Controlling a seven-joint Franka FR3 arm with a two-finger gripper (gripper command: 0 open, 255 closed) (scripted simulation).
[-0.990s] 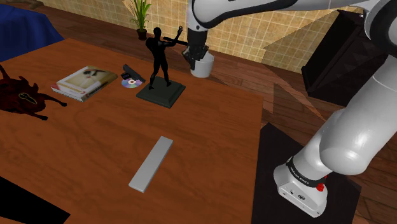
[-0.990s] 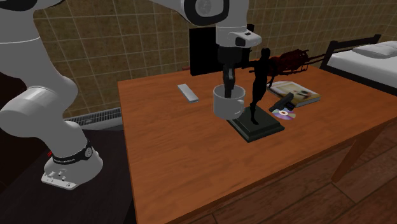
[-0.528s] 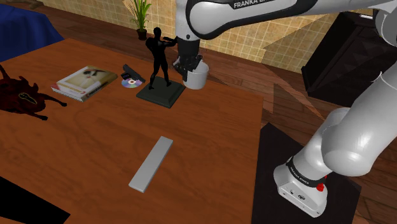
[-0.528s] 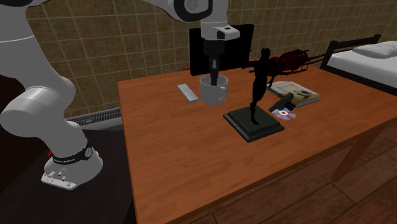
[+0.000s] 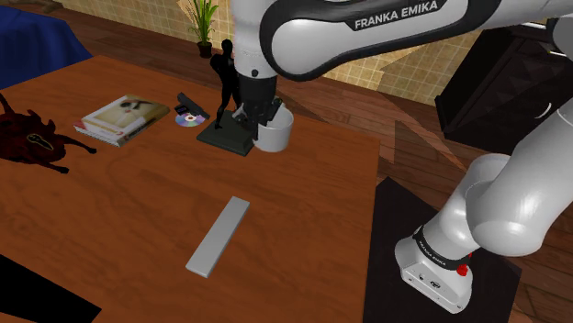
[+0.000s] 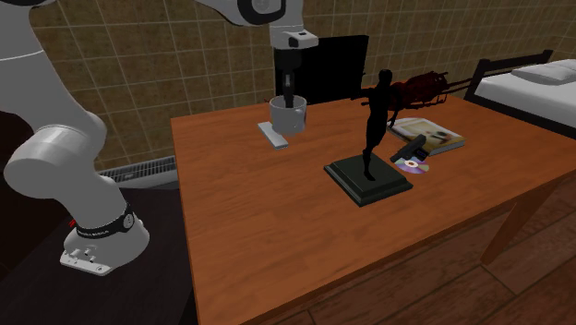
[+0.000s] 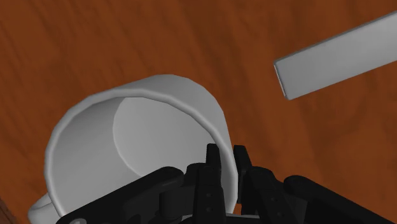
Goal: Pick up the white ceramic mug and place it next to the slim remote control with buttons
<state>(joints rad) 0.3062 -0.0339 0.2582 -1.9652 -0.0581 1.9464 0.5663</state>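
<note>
One tiled wall (image 6: 185, 65) is seen behind a wooden table (image 6: 258, 231), whose bare top is left open around the grey remote (image 6: 272, 135), near which the white mug (image 6: 288, 113) is held, seemingly airborne, its rim clasped by the gripper (image 7: 226, 153).

A brown wooden table (image 5: 110, 220) stands on a floor of wood planks (image 6: 462, 286). The wall (image 6: 138, 55) behind it is covered with square tan tiles. A bed (image 6: 531, 92) with a white mattress is at the second exterior view's right. Far off, a potted plant (image 5: 202, 26) stands by the wall, and a dark cabinet (image 5: 477, 92) is at the shoulder view's right.
</note>
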